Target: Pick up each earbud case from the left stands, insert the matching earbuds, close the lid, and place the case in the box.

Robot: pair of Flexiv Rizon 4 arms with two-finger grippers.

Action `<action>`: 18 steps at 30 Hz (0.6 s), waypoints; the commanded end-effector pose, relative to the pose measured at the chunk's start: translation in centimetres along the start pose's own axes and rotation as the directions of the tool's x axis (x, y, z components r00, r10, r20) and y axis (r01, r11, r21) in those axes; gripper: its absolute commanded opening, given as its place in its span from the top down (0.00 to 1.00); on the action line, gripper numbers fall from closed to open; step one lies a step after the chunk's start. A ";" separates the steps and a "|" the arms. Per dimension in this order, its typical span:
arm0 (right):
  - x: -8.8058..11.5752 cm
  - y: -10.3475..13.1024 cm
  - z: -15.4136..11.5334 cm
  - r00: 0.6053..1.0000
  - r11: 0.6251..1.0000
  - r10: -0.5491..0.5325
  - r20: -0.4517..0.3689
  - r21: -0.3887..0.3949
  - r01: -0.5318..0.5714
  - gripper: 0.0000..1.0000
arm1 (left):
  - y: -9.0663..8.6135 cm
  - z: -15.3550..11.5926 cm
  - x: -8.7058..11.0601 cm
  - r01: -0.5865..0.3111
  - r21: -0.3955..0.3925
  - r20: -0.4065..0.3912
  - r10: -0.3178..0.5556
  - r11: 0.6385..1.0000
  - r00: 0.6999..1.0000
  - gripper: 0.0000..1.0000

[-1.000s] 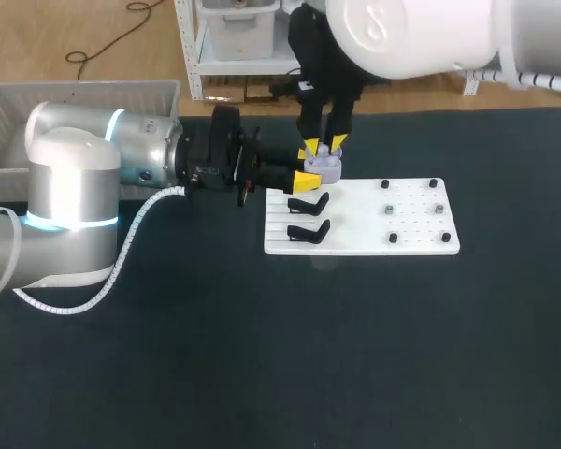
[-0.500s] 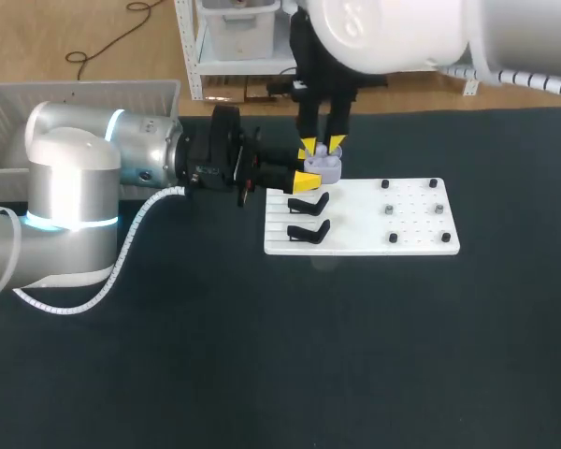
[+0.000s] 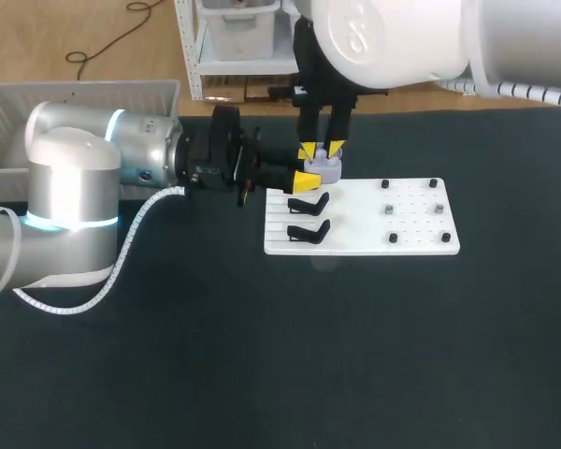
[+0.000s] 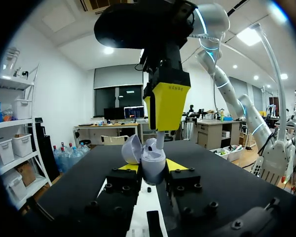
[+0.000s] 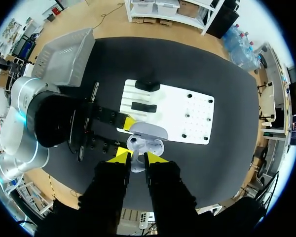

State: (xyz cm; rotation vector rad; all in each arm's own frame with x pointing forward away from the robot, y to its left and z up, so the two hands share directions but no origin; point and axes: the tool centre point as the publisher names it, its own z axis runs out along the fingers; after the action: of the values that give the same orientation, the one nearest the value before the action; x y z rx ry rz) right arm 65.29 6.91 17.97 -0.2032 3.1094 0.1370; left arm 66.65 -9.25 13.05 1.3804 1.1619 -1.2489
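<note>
Plainly, the lavender earbud case (image 3: 327, 170) hangs lid-open by the white board's (image 3: 374, 224) corner, clamped between the left tool's (image 4: 152, 167) tips. The right tool (image 5: 138, 156) pinches a white earbud (image 4: 160, 140) over its well. It looks light, smooth and rigid, so hold the body's sides and spare the hinge.

Silver-white arms (image 3: 70, 178), yellow-tipped tools (image 3: 322, 150)

The dark bench (image 3: 262, 355) fills most of the head view. A white board (image 3: 355, 224) lies flat on it, right of centre in the upper half, with two black stands (image 3: 309, 231) at its left end and small black pegs (image 3: 393, 238) toward its right. A white basket (image 3: 37, 112) sits at the upper left edge.
</note>
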 end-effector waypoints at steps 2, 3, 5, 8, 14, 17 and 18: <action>-0.1 -0.1 0.1 1.000 1.000 0.005 0.008 -0.003 -0.005 1.00 | -0.1 0.0 0.0 -0.002 -0.003 0.000 0.002 1.000 1.000 1.00; -0.1 -0.1 0.1 1.000 1.000 0.005 0.008 -0.004 -0.005 1.00 | -0.1 0.0 0.0 -0.002 -0.003 0.000 0.002 1.000 1.000 1.00; -0.2 0.0 0.1 1.000 1.000 0.004 0.009 -0.004 -0.004 1.00 | -0.1 0.0 0.0 -0.002 -0.003 0.000 0.002 1.000 1.000 1.00; -0.3 0.0 0.1 1.000 1.000 0.003 0.007 -0.006 -0.003 1.00 | -0.1 0.0 0.0 -0.002 -0.003 0.000 0.002 1.000 1.000 1.00; -0.5 0.0 0.3 1.000 1.000 0.001 -0.003 -0.010 -0.001 1.00 | -0.1 0.0 0.0 -0.002 -0.003 0.000 0.002 1.000 1.000 1.00; -0.5 0.0 0.4 1.000 1.000 0.002 -0.005 -0.013 -0.002 1.00 | -0.1 0.0 0.0 -0.002 -0.003 0.000 0.002 1.000 1.000 1.00; -0.6 0.0 0.4 1.000 1.000 0.002 -0.007 -0.014 -0.002 1.00 | -0.1 0.0 0.0 -0.002 -0.003 0.000 0.002 1.000 1.000 1.00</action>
State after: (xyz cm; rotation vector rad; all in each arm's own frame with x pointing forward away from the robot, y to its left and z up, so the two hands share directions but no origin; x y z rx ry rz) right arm 65.72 7.05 17.63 -0.2012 3.1132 0.1564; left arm 66.65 -9.25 13.05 1.3804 1.1619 -1.2489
